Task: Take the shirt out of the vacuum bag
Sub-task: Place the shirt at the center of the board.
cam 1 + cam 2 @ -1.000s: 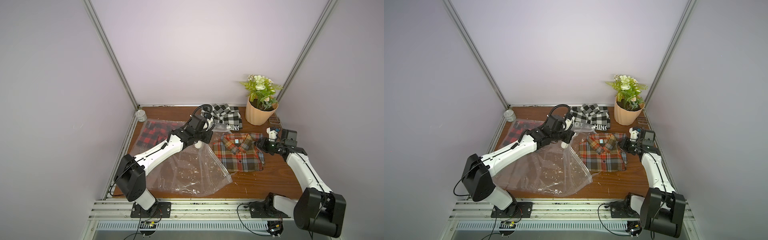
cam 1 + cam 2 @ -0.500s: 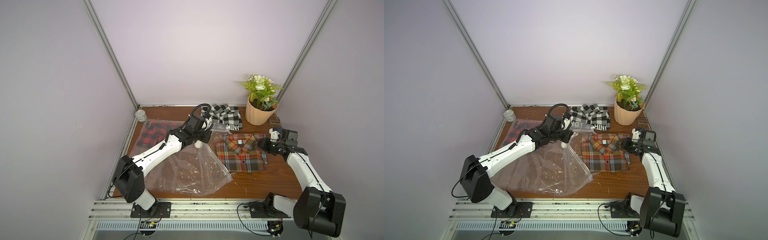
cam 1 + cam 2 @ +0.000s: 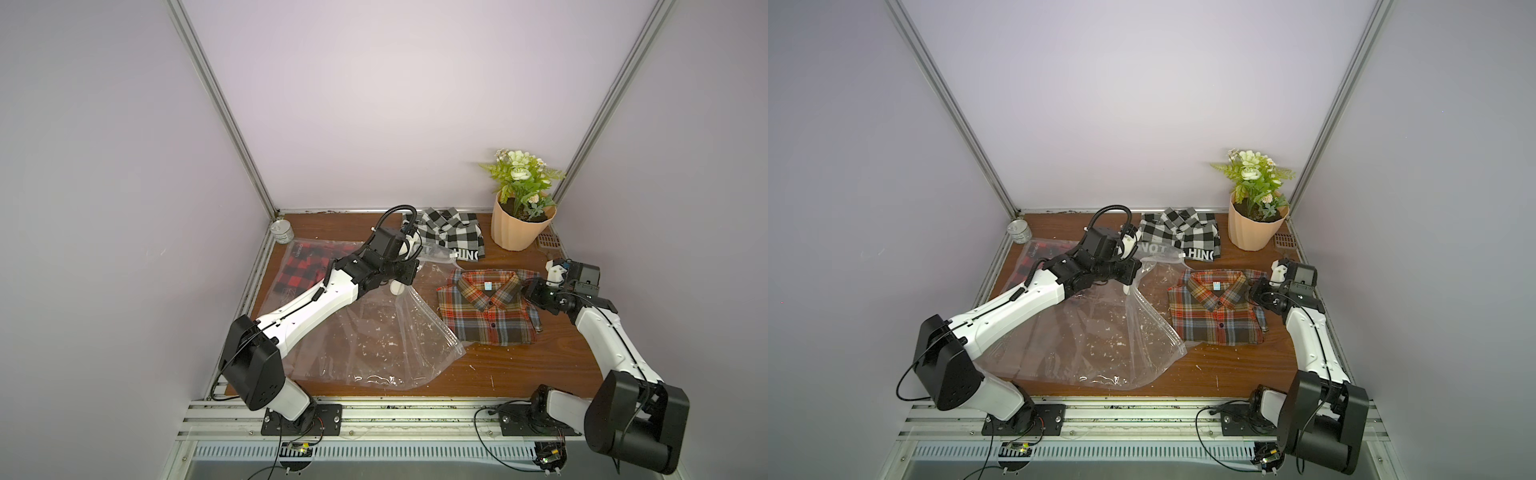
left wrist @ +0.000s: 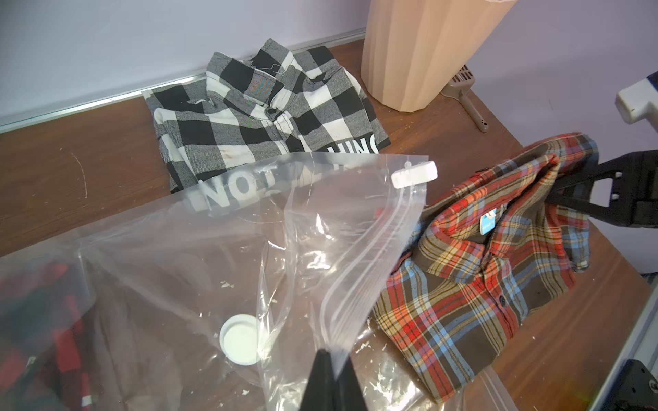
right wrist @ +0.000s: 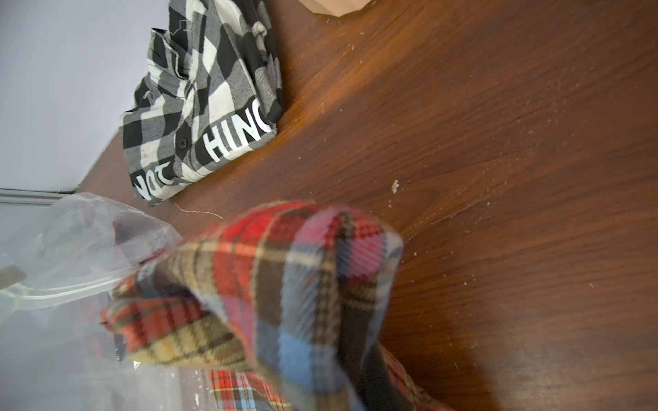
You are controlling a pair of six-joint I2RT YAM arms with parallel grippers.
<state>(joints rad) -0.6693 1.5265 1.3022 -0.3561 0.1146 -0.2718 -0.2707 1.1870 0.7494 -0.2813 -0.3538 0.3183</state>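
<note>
The vacuum bag [image 3: 374, 336] is clear plastic and lies crumpled mid-table in both top views, its white valve disc [image 4: 240, 340] facing up. My left gripper [image 4: 333, 359] is shut on the bag's zip strip [image 4: 359, 270] and holds that edge lifted; the white slider [image 4: 414, 173] sits at the strip's far end. The shirt [image 3: 486, 309], orange, red and blue plaid, lies right of the bag with its near-left corner touching the bag's edge. My right gripper [image 3: 531, 291] is shut on the shirt's right shoulder, and bunched plaid fabric [image 5: 285, 284] hides its jaws in the right wrist view.
A folded black-and-white checked shirt [image 3: 451, 237] lies at the back. A peach plant pot [image 3: 519, 228] stands at the back right, with a small brown scoop [image 3: 548, 240] beside it. A tin can [image 3: 282, 232] sits back left. Another clear bag with red-black cloth [image 3: 307, 270] lies left.
My right gripper has drawn the plaid shirt to the right, away from the bag. The left gripper has kept its hold on the zip strip and hardly moved.
</note>
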